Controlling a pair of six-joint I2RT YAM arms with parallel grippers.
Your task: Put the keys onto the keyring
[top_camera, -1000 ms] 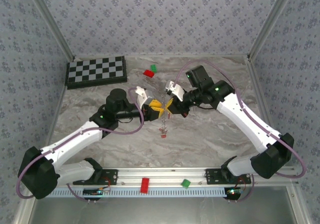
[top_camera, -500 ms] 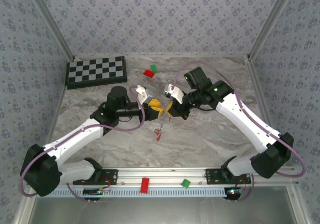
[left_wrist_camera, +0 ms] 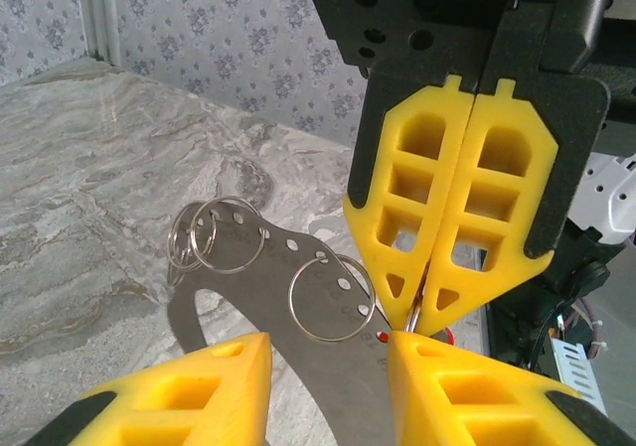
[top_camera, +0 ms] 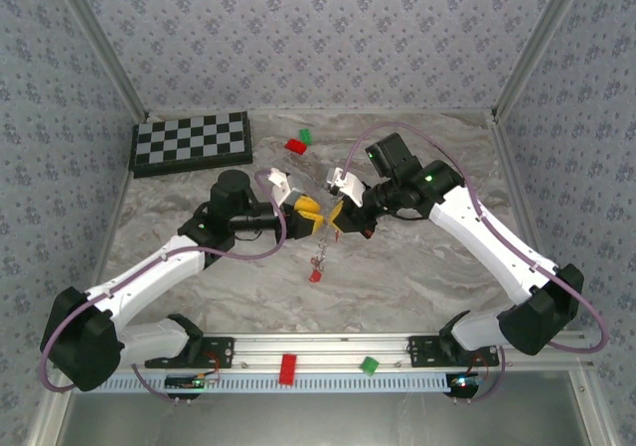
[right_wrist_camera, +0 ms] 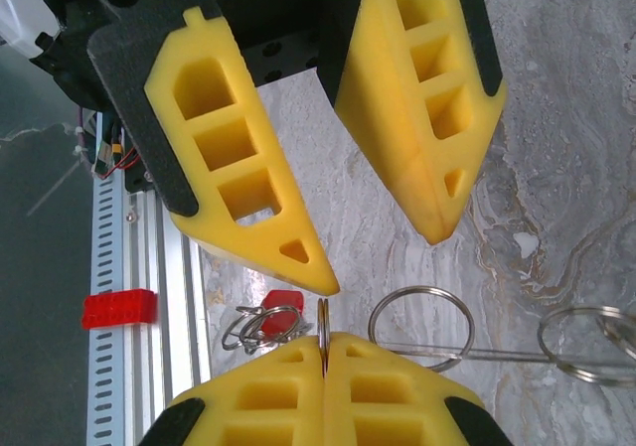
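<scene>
Left wrist view: I read the right gripper (left_wrist_camera: 414,315) pinching a ring of the keyring (left_wrist_camera: 256,302); left gripper (left_wrist_camera: 328,349) spread.

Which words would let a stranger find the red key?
Over the marble table, yellow fingers meet in the middle. A thin chain hangs from there; the key is the tiny red piece at its end, much smaller than the red blocks.

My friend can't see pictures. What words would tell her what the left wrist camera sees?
The right tool, its yellow fingers shut, pinches a thin silver ring beside the keyring, a grey holed strap carrying more rings above the marble table. The left tool sits open at the bottom, one yellow finger on each side of the strap.
</scene>
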